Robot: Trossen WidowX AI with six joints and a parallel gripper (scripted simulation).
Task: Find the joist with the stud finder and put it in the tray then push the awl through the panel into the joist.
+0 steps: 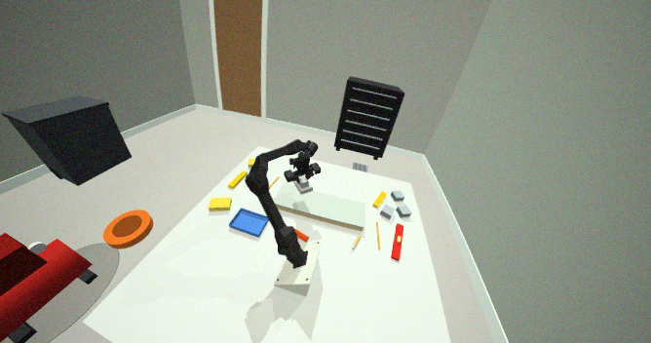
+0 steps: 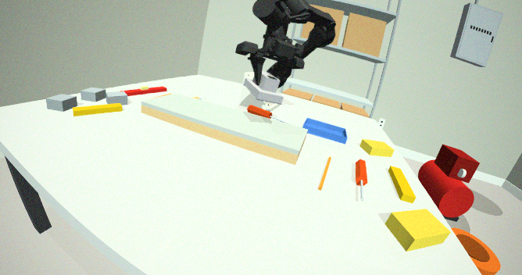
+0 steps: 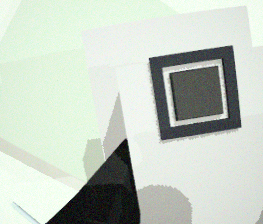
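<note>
My gripper (image 1: 302, 177) (image 2: 269, 81) is shut on the pale grey stud finder (image 1: 305, 188) (image 2: 269, 96) (image 3: 197, 167). The stud finder is held in the air, tilted, above the left part of the panel as the top camera sees it. Its square screen (image 3: 197, 93) is dark grey. The pale green floor panel (image 1: 336, 208) (image 2: 219, 117) (image 3: 42, 120) lies on the table. The blue tray (image 1: 249, 223) (image 2: 326, 132) is empty. An orange-red handled tool (image 1: 301, 234) (image 2: 259, 111) with a thin shaft lies between panel and arm base; another (image 2: 361, 172) lies beyond the panel's end. I cannot tell which is the awl.
Yellow blocks (image 1: 220, 204) (image 2: 418, 227) and an orange pencil (image 2: 325, 173) lie beyond the tray end of the panel. At the other end are grey blocks (image 1: 398, 196) (image 2: 61, 102), a yellow bar (image 1: 379, 199) (image 2: 98, 109) and a red level (image 1: 398, 249) (image 2: 150, 91).
</note>
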